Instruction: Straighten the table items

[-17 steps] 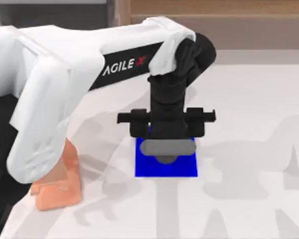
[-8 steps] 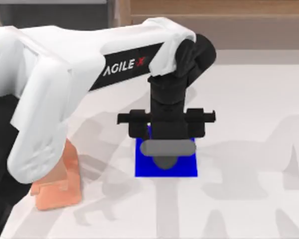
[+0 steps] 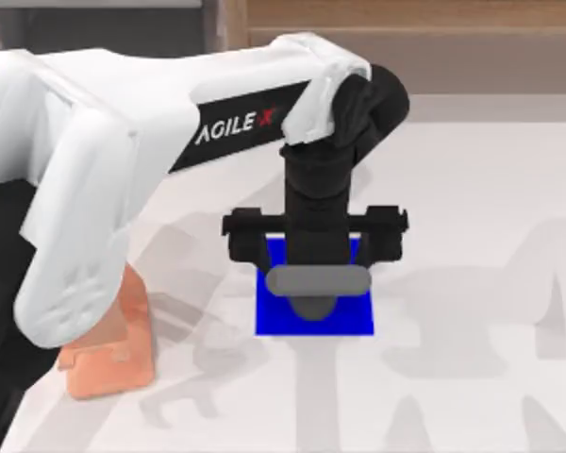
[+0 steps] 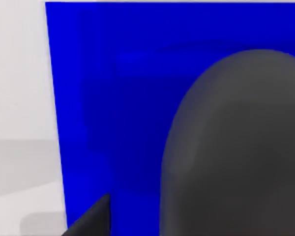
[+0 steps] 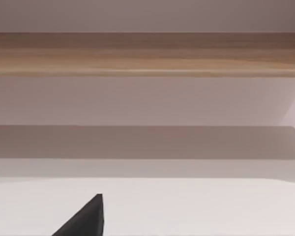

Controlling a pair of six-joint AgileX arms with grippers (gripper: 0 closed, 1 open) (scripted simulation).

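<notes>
Dark grey mouse (image 3: 311,304) sits on blue pad (image 3: 354,321) at table (image 3: 472,189) centre, left gripper (image 3: 313,283) directly over it, fingers spread wider versus a second ago, grip state cannot tell — likely placed, retreat next.

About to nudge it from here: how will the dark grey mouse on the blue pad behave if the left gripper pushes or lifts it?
The mouse looks like a rigid, domed shell, so it probably won't flex. Its smooth rounded top suggests fingers could slip off it. Lying flat on the blue pad, it should slide or pivot rather than roll or tip. The left gripper hangs directly above it.
</notes>
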